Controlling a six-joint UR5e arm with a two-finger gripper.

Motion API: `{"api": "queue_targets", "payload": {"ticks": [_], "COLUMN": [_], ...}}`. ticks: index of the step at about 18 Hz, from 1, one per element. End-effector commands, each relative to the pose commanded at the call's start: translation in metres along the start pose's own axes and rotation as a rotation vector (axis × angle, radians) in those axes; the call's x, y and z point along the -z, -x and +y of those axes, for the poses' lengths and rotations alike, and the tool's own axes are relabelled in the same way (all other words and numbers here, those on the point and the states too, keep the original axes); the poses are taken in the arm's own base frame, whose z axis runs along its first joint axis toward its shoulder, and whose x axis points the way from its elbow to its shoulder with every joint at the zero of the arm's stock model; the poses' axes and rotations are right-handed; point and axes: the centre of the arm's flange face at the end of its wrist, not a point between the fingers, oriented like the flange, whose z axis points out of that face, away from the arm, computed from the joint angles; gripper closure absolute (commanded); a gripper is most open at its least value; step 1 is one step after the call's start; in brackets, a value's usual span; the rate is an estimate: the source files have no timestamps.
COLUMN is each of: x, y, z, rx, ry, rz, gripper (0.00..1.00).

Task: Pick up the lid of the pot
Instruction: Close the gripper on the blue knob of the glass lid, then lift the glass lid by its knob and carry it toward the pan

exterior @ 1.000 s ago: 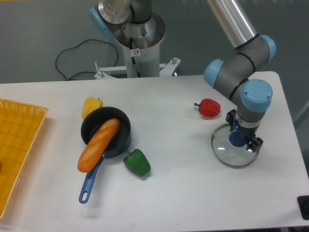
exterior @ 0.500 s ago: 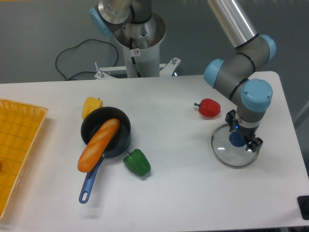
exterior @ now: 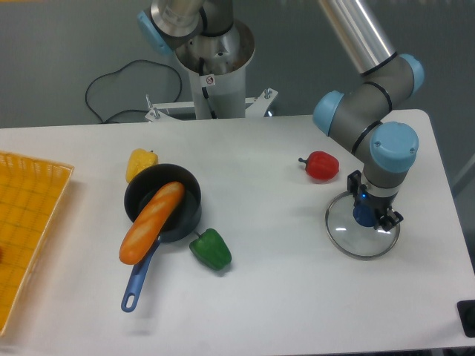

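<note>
My gripper point(exterior: 374, 202) points down over the right side of the table, its fingers at the blue knob of the pot lid point(exterior: 349, 241). It looks shut on that knob, though the fingers and arm hide part of it. The lid is a round, clear disc with a grey rim, lying flat on the white table. The arm covers the lid's upper right edge.
A red pepper point(exterior: 322, 165) lies just up-left of the lid. Farther left are a green pepper point(exterior: 211, 250), a black pan point(exterior: 191, 222) with bread point(exterior: 152, 224) across it, and a yellow pepper point(exterior: 141, 163). A yellow crate point(exterior: 33, 215) stands at the left edge.
The lid has shifted very slightly right and toward the bottom of the view. The fingers now cover more of the blue knob, while the arm is nearly in the same place.
</note>
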Motion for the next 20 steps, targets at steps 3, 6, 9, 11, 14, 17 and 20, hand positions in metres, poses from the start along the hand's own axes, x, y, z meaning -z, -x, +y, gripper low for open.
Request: {"api": "queue_targets", "payload": {"ticks": [3,6,9,11,14,17,20], "x": [0.0,0.001,0.009,0.019,0.028,0.038,0.055], "y": [0.0,-0.001,0.001,0.001,0.003,0.002,-0.001], "z": [-0.001,-0.001,-0.003,-0.005,-0.009,-0.019,-0.033], "rx": [-0.002,-0.001,0.014,0.024,0.026,0.027,0.008], "ry": [0.0,-0.001,-0.028,-0.055,-0.058,-0.057,-0.056], "rz": [0.0,0.007,0.014,0.035,0.033,0.038,0.02], "gripper": [0.49,0.57,0.57,0.57,0.57,0.57,0.57]}}
